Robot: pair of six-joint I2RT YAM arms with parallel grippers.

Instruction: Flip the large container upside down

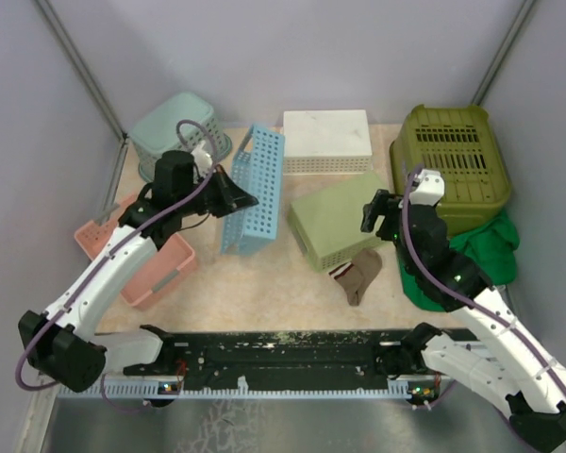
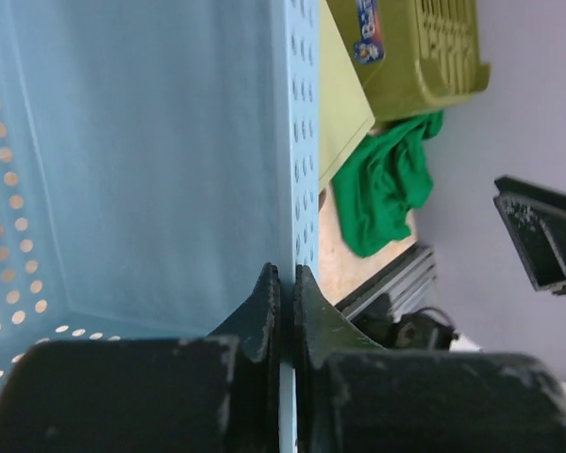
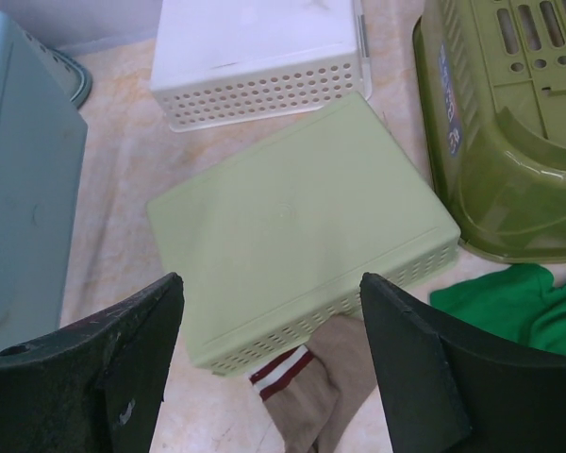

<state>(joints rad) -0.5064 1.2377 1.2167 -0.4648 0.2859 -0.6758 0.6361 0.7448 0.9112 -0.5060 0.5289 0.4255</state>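
Note:
The blue perforated container (image 1: 255,189) stands tipped on its side in the middle-left of the table, with its open side facing left. My left gripper (image 1: 241,200) is shut on its side wall at the rim. In the left wrist view the fingers (image 2: 264,311) pinch the thin blue wall (image 2: 151,160) from both sides. My right gripper (image 1: 373,212) is open and empty. It hovers above the light green box (image 3: 292,226), which lies bottom-up.
A white box (image 1: 326,140) lies at the back. An olive basket (image 1: 450,165) lies bottom-up at the right, with green cloth (image 1: 481,250) beside it. A brown sock (image 1: 363,274) lies by the green box. Pink (image 1: 146,260) and mint (image 1: 174,127) baskets are on the left.

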